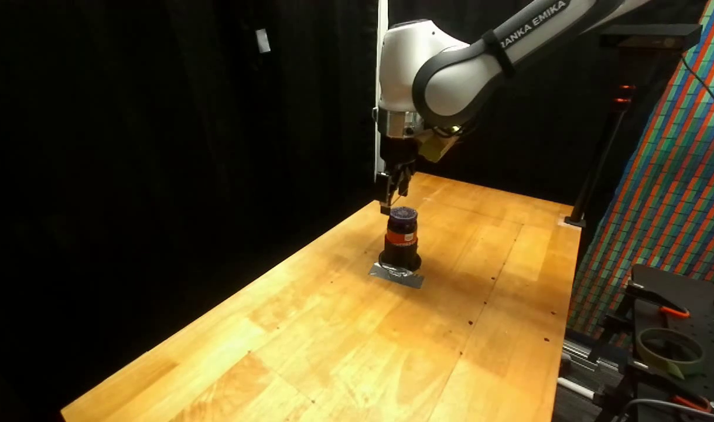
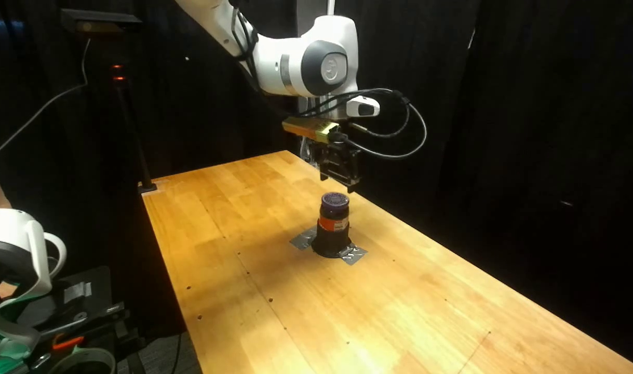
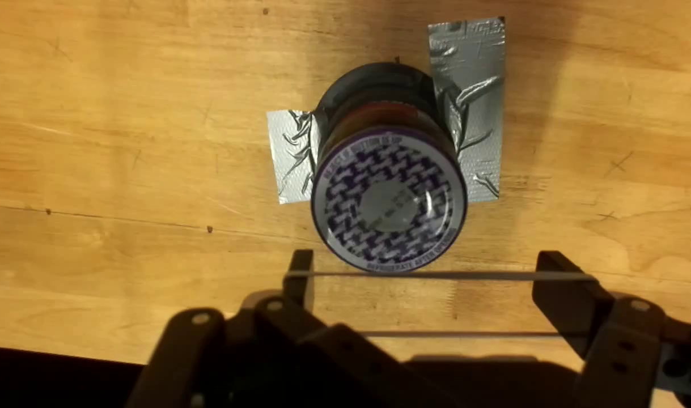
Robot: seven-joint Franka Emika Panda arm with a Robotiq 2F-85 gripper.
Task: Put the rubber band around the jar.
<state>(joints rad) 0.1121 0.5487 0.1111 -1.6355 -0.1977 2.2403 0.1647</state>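
The jar [image 1: 402,224] stands upright in a black base [image 1: 401,258] on the wooden table. It also shows in an exterior view [image 2: 334,212], and its purple-and-white lid faces up in the wrist view [image 3: 389,198]. My gripper [image 1: 395,202] is open, just above lid height and off to one side of the jar; it also shows in an exterior view [image 2: 339,183]. In the wrist view the fingers [image 3: 430,277] stand wide apart, with the thin rubber band [image 3: 436,276] stretched around both. The band's front strand lines up with the lid's near edge; I cannot tell whether they touch.
Grey tape strips [image 3: 475,102] fix the black base to the table [image 1: 345,328]. A table edge runs close beside the gripper, with black curtains beyond it. A camera post [image 2: 132,135] stands at the table's far corner. A cart with tools [image 1: 679,328] stands beside the table.
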